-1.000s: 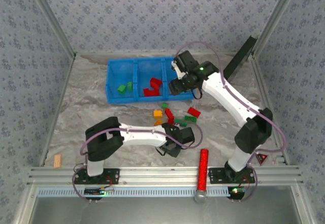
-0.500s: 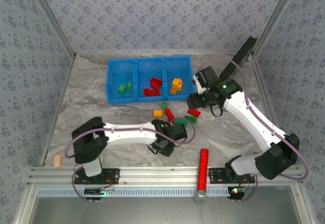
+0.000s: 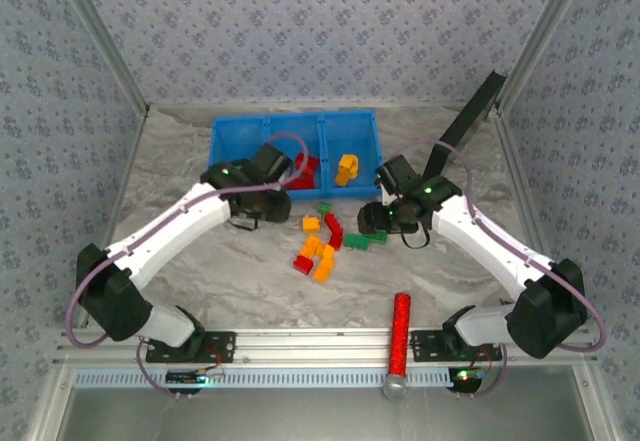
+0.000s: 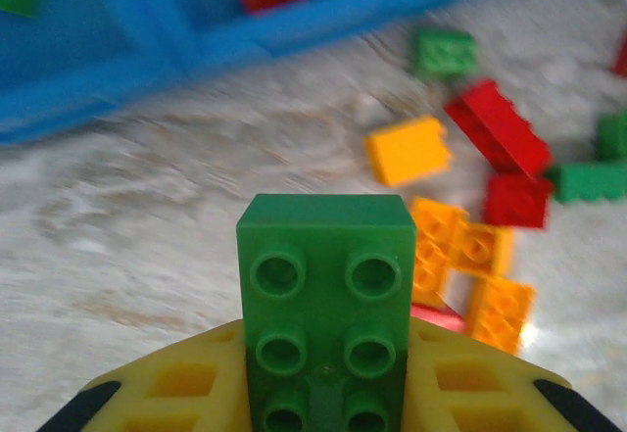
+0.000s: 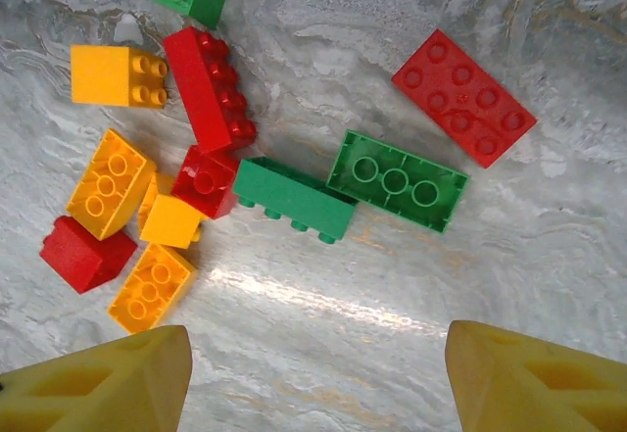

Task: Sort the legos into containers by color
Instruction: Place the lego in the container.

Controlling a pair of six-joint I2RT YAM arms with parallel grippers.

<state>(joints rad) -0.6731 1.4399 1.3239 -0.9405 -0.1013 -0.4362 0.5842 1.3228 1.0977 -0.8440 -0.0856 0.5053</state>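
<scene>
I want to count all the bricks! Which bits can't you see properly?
- Top view: the left arm covers part of the blue tray, so bricks under it are hidden.
- Left wrist view: the tray is blurred and cut by the top edge.
- Right wrist view: the bottom edge cuts off the right tool's fingers.

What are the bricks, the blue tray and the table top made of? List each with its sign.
Bricks: hard moulded plastic, glossy; crisp studs and glints. Tray: likely plastic too, uniform bright blue, thin walls. Table top: grey-veined marble look with sheen; stone or printed laminate, cannot tell.
</scene>
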